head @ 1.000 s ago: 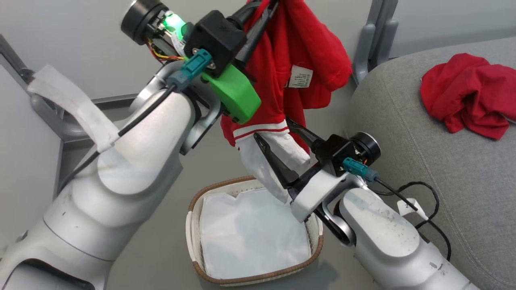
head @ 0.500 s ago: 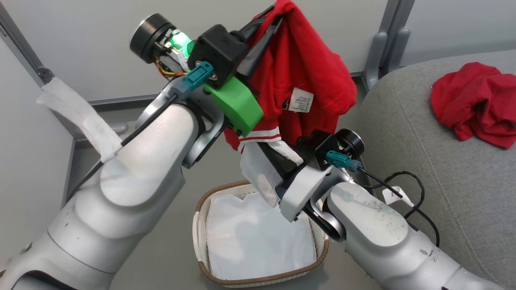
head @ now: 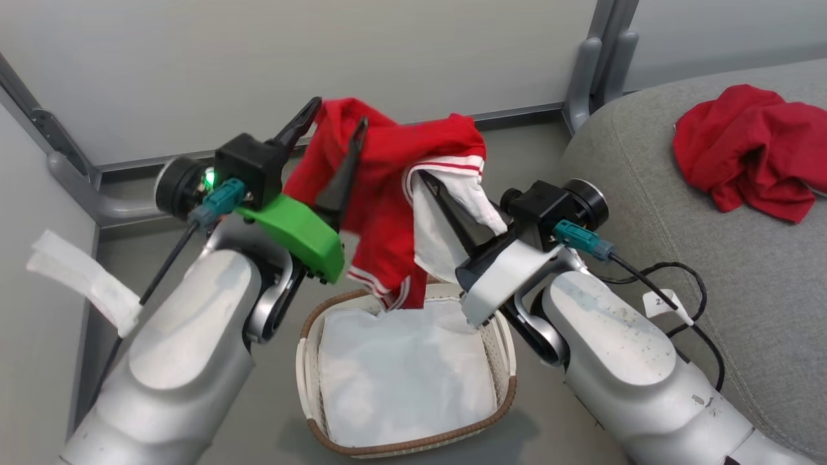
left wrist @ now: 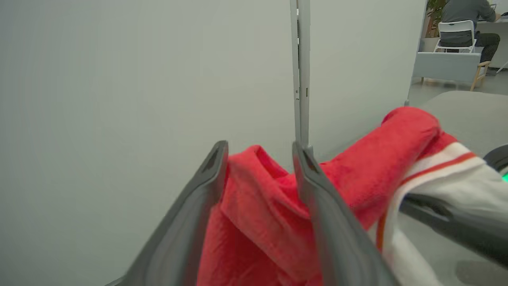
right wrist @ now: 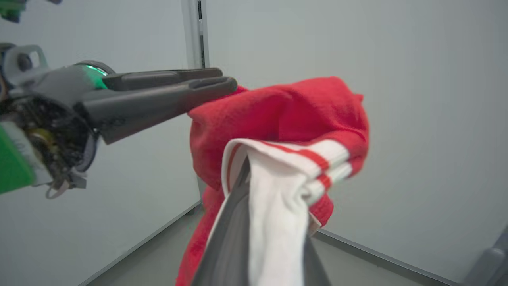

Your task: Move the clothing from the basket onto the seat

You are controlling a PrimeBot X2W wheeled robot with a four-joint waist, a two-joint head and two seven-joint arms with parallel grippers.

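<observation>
One red garment [head: 749, 155] lies crumpled on the seat [head: 678, 290] at 2 o'clock in the head view, so that part is done. The second garment [head: 387, 174] hangs above the basket [head: 303, 368], at 12 o'clock of it, its white trim pinched in the right gripper [head: 429, 190]. The left gripper [head: 340, 111] is spread, with cloth draped loosely between its fingers. The basket shows its white liner [head: 400, 381] and no red. Left, I judge: carry it toward 3 o'clock onto the seat.

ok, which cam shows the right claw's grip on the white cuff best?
Right wrist view: the white cuff sits close up, pinched in the right claw. Head view shows it smaller, from the side, one finger across it. Left wrist view catches it blurred at the right edge.
</observation>
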